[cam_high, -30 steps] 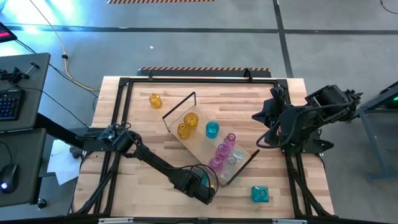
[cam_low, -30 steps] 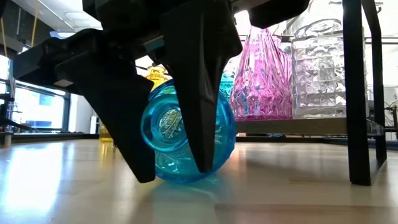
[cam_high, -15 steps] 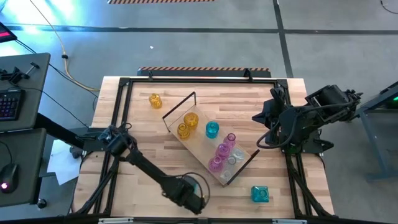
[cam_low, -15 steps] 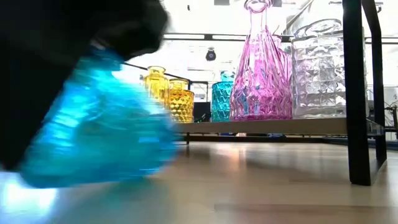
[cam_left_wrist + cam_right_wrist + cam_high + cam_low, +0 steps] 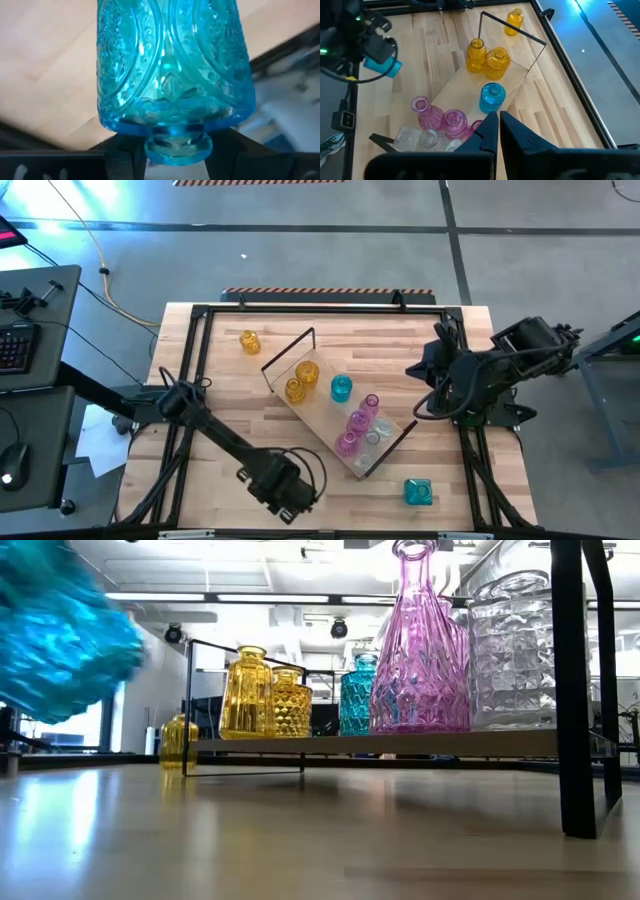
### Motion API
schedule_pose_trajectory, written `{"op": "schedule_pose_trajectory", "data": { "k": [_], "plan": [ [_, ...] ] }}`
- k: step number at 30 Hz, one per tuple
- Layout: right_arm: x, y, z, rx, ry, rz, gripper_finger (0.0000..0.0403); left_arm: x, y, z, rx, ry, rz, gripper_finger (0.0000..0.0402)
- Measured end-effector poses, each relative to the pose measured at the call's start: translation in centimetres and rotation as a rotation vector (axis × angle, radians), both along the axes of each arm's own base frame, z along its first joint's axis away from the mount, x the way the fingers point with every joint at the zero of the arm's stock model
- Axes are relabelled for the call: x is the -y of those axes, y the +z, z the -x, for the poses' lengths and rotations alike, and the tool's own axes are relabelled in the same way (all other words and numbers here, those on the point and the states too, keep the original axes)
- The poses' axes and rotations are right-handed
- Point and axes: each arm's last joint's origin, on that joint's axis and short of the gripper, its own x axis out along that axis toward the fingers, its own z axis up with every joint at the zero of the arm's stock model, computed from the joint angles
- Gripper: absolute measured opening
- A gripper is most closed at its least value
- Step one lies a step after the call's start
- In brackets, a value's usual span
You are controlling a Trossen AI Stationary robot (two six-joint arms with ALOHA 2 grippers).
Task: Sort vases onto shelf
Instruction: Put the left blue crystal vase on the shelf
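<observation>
Teal glass filled the left gripper [image 5: 295,502]: its fingers pinched a blue vase [image 5: 170,75] by the neck, lifted off the table's [image 5: 250,405] near edge. The shelf [image 5: 340,415] lay slantwise mid-table, carrying two amber vases [image 5: 300,380], a teal one [image 5: 341,388], pink ones and clear ones. The right gripper [image 5: 495,127] waited at the table's right side, fingers pressed together.
</observation>
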Motion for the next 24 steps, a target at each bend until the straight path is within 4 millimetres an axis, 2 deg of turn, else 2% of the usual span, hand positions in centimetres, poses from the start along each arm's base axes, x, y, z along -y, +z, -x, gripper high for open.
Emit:
{"op": "schedule_pose_trajectory", "data": {
  "k": [13,19,24],
  "plan": [
    [-0.9,0.0,0.4,0.005,0.040,-0.003,0.0000,-1.6,0.9,2.5,-0.264,-0.355,0.195,0.0130],
    [-0.9,0.0,0.4,0.007,0.034,-0.007,0.0000,-2.3,-0.7,2.9,-0.305,-0.416,0.280,0.0130],
    [-0.9,0.0,0.4,0.010,0.023,-0.018,0.0000,-2.7,-1.9,3.3,-0.338,-0.430,0.280,0.0130]
  ]
}}
